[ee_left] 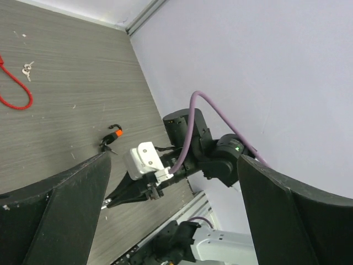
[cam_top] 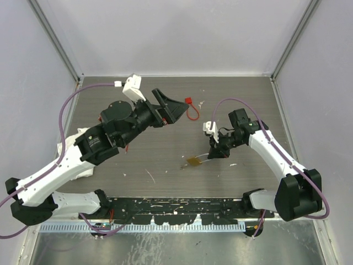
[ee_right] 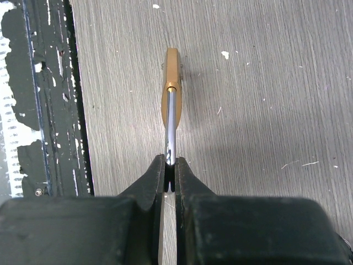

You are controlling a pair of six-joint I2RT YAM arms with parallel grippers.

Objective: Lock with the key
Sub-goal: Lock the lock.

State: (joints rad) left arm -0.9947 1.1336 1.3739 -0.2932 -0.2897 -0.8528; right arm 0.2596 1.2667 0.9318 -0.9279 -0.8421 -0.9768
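as the left arm hangs raised over the far half of the surface, left gripper: spread wide, released, nothing between its fingers.
right gripper: down low on the right half of the surface, clenched tight on the silver shackle of the padlock, pinched right at the fingertips.
padlock: brass body, sticking out past the right fingertips toward the middle of the surface, nearer the near edge than the far one; resting on the wood or just above it, can't tell.
the key: there it is in the left wrist view, a tiny silver bunch, lying on the wood of the far half, right beside the red cord's loop; clear of both grippers; in sight from above too.
red cord: looped on the far half, just right of the left gripper's tips, a small red tag at its far end.
silver key bunch: tiny, right beside the cord's loop.
black strip: runs along the near edge, paint badly chipped.
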